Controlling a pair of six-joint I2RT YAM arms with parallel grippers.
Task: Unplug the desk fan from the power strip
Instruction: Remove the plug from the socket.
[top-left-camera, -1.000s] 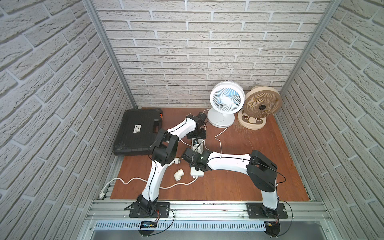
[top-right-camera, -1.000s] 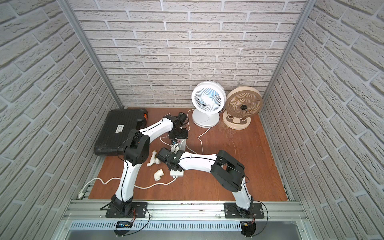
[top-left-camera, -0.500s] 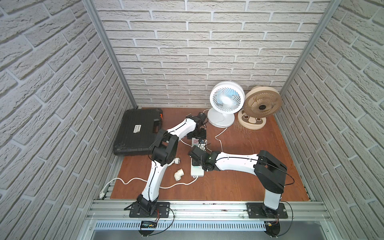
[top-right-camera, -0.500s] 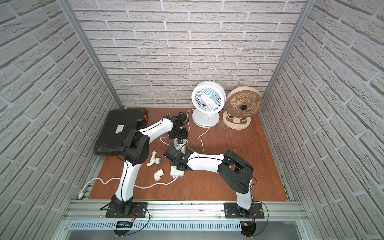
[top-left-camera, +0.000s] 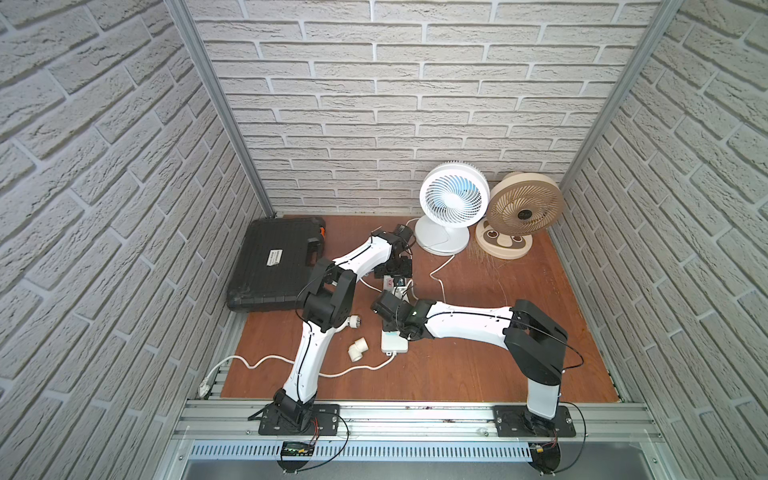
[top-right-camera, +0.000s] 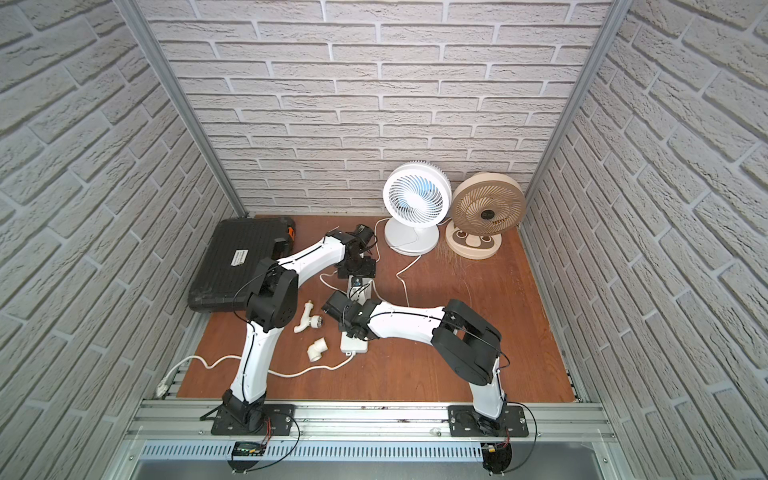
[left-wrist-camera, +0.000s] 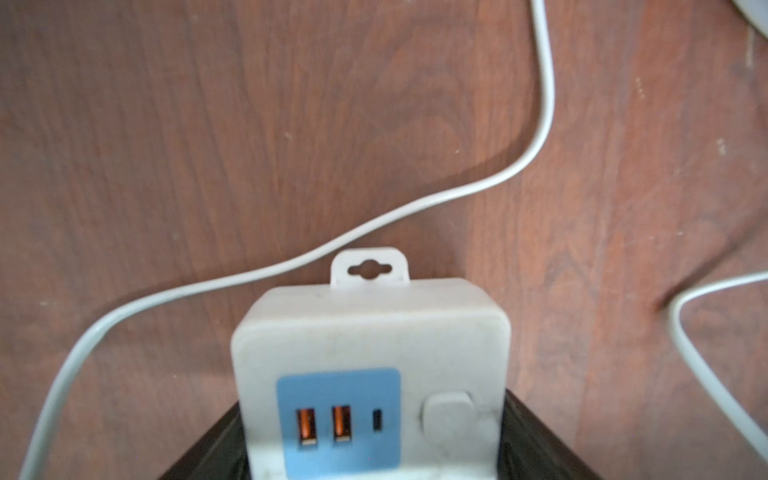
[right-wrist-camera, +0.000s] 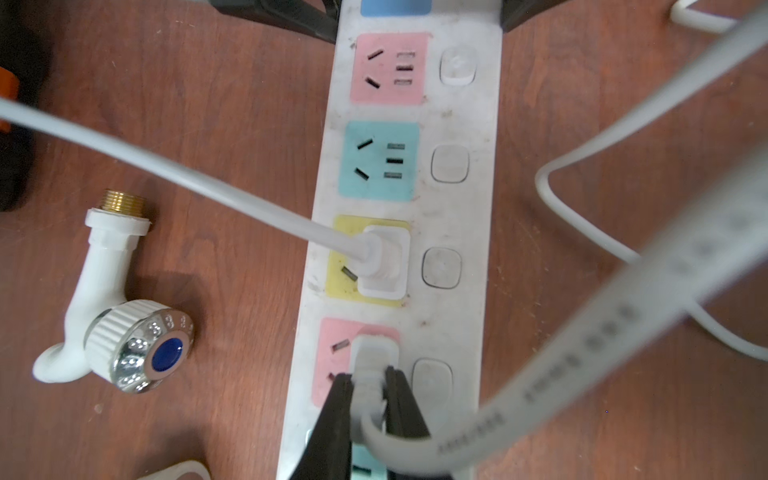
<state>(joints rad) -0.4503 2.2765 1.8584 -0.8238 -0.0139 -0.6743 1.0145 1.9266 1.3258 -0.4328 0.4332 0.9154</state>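
- Your right gripper (right-wrist-camera: 369, 380): jaws pinch a white plug (right-wrist-camera: 374, 353) in the power strip (right-wrist-camera: 457, 208), cord (right-wrist-camera: 602, 332) blurred.
- Your left gripper (left-wrist-camera: 372, 399): jaws clamp the strip's 12 o'clock end, mostly cropped.

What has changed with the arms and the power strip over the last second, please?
The right arm shifted slightly: its elbow swung outward, away from the left arm. Nothing was grabbed or released. The right gripper stays shut on the plug, which still looks seated. The left gripper still clamps the far end of the power strip. The white fan and black case have not moved.
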